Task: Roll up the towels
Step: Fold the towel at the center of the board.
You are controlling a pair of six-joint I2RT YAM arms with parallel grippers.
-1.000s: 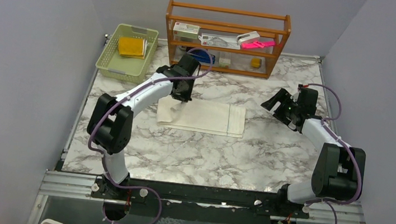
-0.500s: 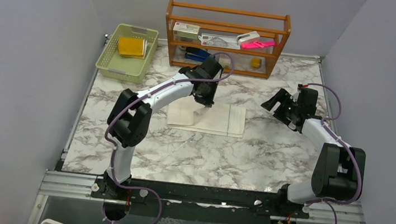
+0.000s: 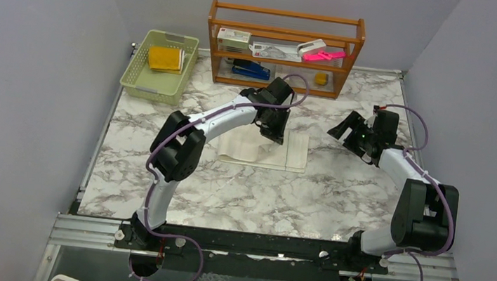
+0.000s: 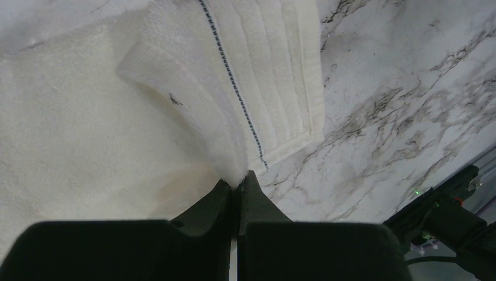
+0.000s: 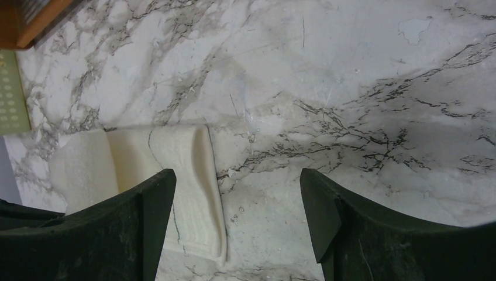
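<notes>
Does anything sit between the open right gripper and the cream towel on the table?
Nothing visible does. Only bare marble table lies between the right gripper and the nearest end of the cream towel. The left gripper is shut on a lifted fold of that towel, above it, not in the gap.

This was a robotics lab cell: plain grey partition walls (image 3: 26, 87) boxed in a marble-patterned tabletop (image 3: 226, 187). The left arm (image 3: 214, 117) and right arm (image 3: 405, 169) were bolted to a metal rail (image 3: 80, 231). A wooden rack (image 3: 288, 14) of office supplies stood beyond the left pincer (image 3: 277, 137), and a green plastic basket (image 3: 149, 89) sat farther left.
</notes>
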